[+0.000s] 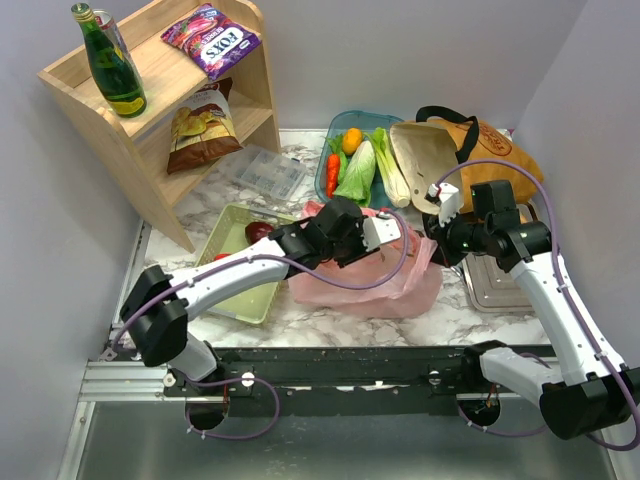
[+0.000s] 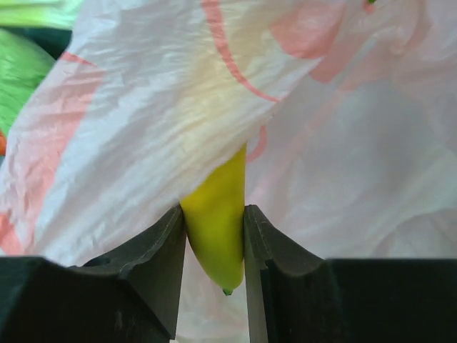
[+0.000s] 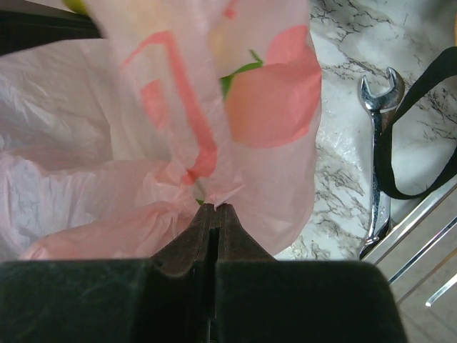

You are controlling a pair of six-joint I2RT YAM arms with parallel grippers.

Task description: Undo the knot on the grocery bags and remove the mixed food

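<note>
The thin pink plastic bag (image 1: 365,280) lies at the table's middle. No tied knot shows on it. My left gripper (image 1: 398,236) reaches into its top and is shut on a yellow banana (image 2: 216,221), whose upper part is hidden under the bag's film (image 2: 164,107). My right gripper (image 1: 437,232) is at the bag's right side and is shut on a bunched edge of the pink bag (image 3: 214,179). The mustard-orange tote (image 1: 490,150) lies at the back right. Leafy greens (image 1: 358,172), a carrot-like piece (image 1: 332,172) and a small orange (image 1: 351,140) lie in a blue tray (image 1: 325,165).
A green tray (image 1: 232,235) at the left holds a dark red fruit (image 1: 260,232). A wooden shelf (image 1: 150,120) at the back left carries a bottle, a purple FOX'S packet and a chips packet. A clear box (image 1: 265,170) stands nearby. A metal tray (image 1: 495,290), a wrench (image 3: 375,164) and a black strap (image 3: 421,143) are on the right.
</note>
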